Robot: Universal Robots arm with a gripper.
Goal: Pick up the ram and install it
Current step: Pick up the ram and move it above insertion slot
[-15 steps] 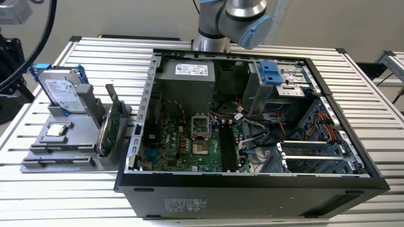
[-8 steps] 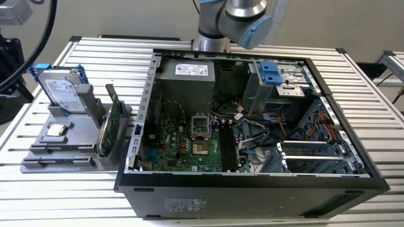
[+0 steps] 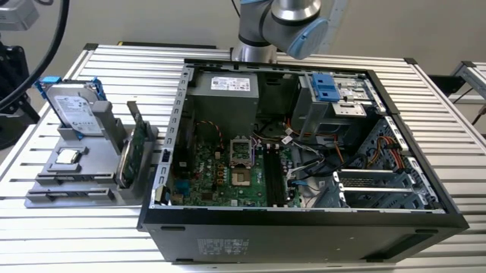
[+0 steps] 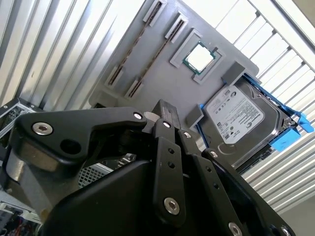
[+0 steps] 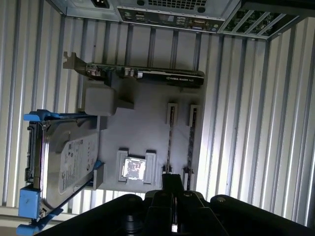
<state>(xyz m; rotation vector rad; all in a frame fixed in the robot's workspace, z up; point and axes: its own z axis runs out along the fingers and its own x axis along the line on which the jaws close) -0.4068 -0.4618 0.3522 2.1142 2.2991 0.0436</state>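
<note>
Gripper (image 5: 172, 181) closed, facing the parts tray (image 5: 142, 123).
Ram (image 5: 190, 140) stands on edge in a slot by the tray's rim; bare slatted table (image 5: 246, 123) beside.

Slatted metal table (image 3: 76, 244), pale wall (image 3: 152, 23)

Exterior high; both wrist views over tray (image 5: 142, 128).

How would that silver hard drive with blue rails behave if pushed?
Probably stiff and heavy for its size: the hard drive looks metal-cased. Standing on edge in the gray holder, it might tip if nudged sideways.
</note>
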